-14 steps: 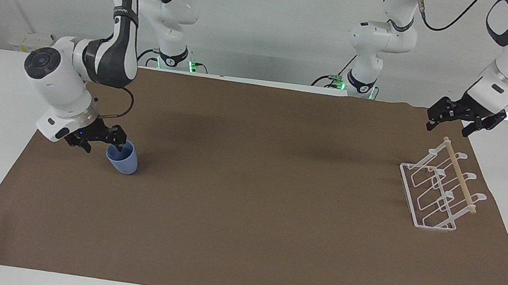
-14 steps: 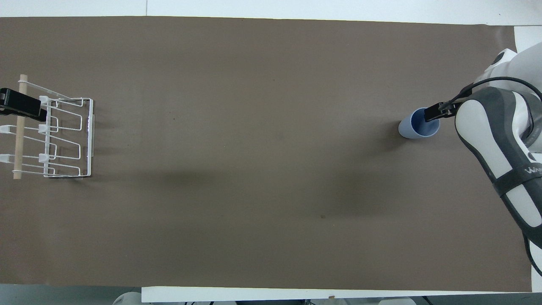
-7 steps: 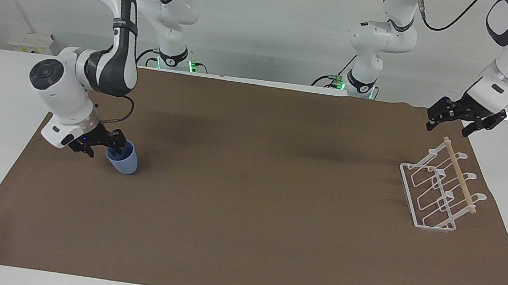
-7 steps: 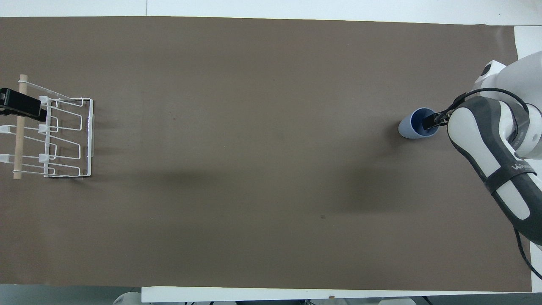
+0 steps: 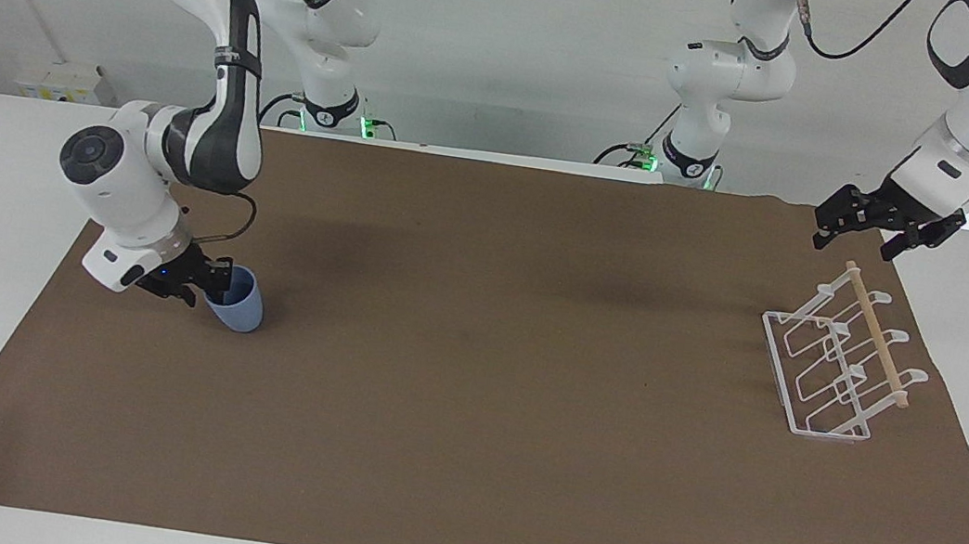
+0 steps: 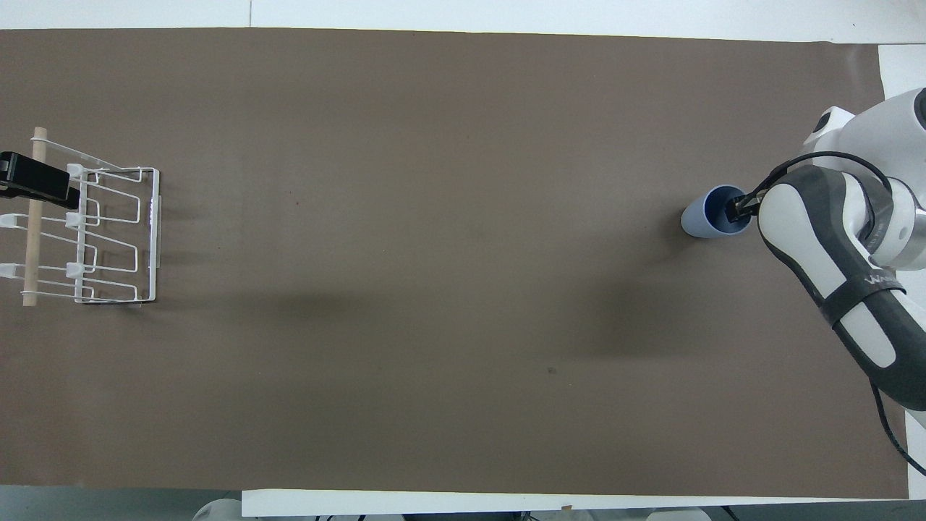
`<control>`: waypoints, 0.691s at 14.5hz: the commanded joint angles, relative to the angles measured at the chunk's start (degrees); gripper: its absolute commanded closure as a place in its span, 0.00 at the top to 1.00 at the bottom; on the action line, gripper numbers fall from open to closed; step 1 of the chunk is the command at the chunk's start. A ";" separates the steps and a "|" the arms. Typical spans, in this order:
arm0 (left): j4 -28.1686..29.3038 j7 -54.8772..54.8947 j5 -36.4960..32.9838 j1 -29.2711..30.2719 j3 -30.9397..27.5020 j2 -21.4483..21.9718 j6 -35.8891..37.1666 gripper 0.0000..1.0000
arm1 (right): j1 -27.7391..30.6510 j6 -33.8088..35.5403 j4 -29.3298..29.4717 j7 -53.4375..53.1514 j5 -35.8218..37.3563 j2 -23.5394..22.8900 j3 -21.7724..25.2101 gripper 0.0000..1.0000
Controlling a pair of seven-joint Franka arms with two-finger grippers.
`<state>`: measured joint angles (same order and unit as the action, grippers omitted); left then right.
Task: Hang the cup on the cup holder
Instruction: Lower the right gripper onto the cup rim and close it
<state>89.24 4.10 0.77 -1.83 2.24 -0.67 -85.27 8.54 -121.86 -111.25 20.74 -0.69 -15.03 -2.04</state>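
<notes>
Cup (image 5: 238,309) stands upright on the brown mat (image 5: 470,382) toward the right arm's end of the table, mouth turned up and under the right gripper (image 5: 207,280). In the overhead view the cup (image 6: 710,220) shows its dark blue inside, with one black finger (image 6: 736,210) of the right gripper reaching over the rim into the mouth. The other finger appears to lie outside the wall, so the jaws straddle the rim; whether they are pressed tight on it cannot be told. The cup's base appears to rest on the mat. Cup holder (image 5: 837,365) stands on the mat at the left arm's end of the table, well apart from the cup, its wooden rod (image 5: 877,334) running across the top of the wire loops. Left gripper (image 5: 864,230) hangs in the air over the end of the holder, above the rod's tip, not touching it; its jaws are spread and hold nothing. The left arm waits. In the overhead view the left gripper (image 6: 29,184) overlaps the rod near one end.
</notes>
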 commanded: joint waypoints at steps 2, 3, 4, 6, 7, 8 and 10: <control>0.67 0.12 0.11 1.30 0.05 0.67 1.24 1.00 | -0.27 1.71 0.42 0.97 -0.10 0.18 -0.25 0.00; 0.93 -2.49 0.11 1.30 0.05 0.76 1.24 1.00 | -0.54 1.80 0.77 0.97 -0.10 0.18 -0.25 0.00; 1.72 -4.78 0.11 1.22 0.13 1.11 1.33 1.00 | -0.54 2.24 1.21 1.05 -0.01 0.18 -0.25 0.00; 2.52 -6.20 0.11 1.21 0.13 1.55 1.59 1.00 | -0.71 6.96 4.01 1.32 0.08 0.53 -0.77 0.00; 2.69 -8.91 0.11 1.04 0.22 1.64 2.46 1.00 | -1.76 9.51 5.68 1.41 0.08 0.96 -1.21 0.00; 2.69 -13.72 0.20 0.52 0.31 1.81 2.82 1.00 | -3.77 12.67 8.22 0.97 -0.01 1.49 -2.17 0.00; 2.87 -23.12 0.37 -1.06 0.49 1.90 3.35 1.00 | -9.65 17.43 13.32 -6.36 -0.63 1.67 -2.53 0.00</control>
<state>90.33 -11.16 0.80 -1.34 2.60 -0.48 -82.81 3.75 -109.00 -102.70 19.83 -0.97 -13.93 -3.94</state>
